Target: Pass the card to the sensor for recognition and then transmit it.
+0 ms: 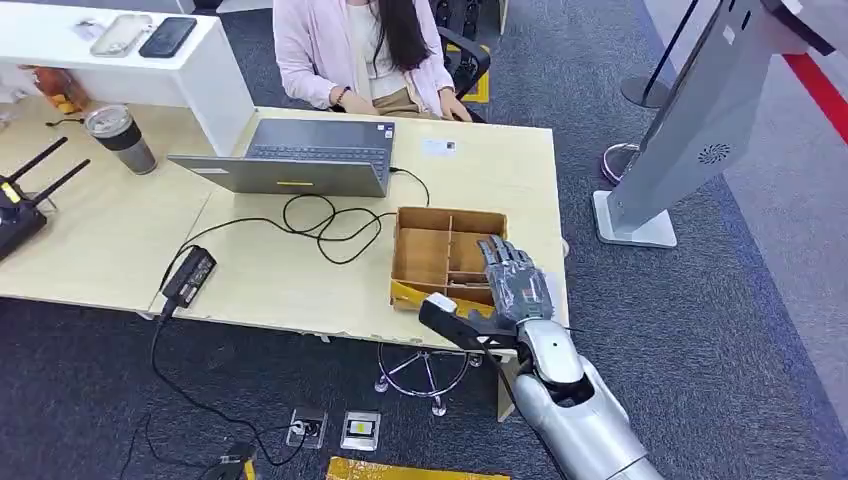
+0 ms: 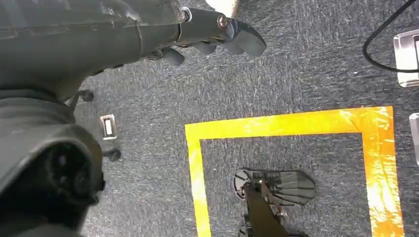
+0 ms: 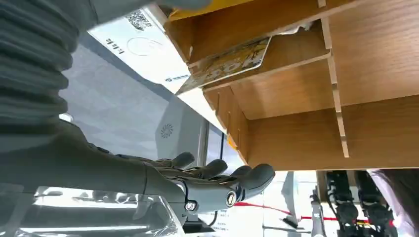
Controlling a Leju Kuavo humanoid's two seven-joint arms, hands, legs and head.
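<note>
The card point(image 3: 227, 64) lies in a near compartment of the wooden box point(image 1: 420, 250) on the desk point(image 1: 260, 270). The right hand point(image 1: 510, 285) hovers over the box — fingers straight, slightly apart, holding nothing. The left hand point(image 2: 217, 29) hangs over the carpet, its fingers loosely curled — empty.

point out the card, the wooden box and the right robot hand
card point(image 3: 227, 64), right wrist view, middle of its printed face
wooden box point(image 1: 415, 245), head view, floor of left compartment
right robot hand point(image 1: 512, 275), head view, back of hand

The pale bench point(image 1: 270, 275) carries a wooden box point(image 1: 447, 256); left of the box lie a laptop point(image 1: 300, 157), cable point(image 1: 320, 225), charger point(image 1: 190, 274) and cup point(image 1: 122, 138).
</note>
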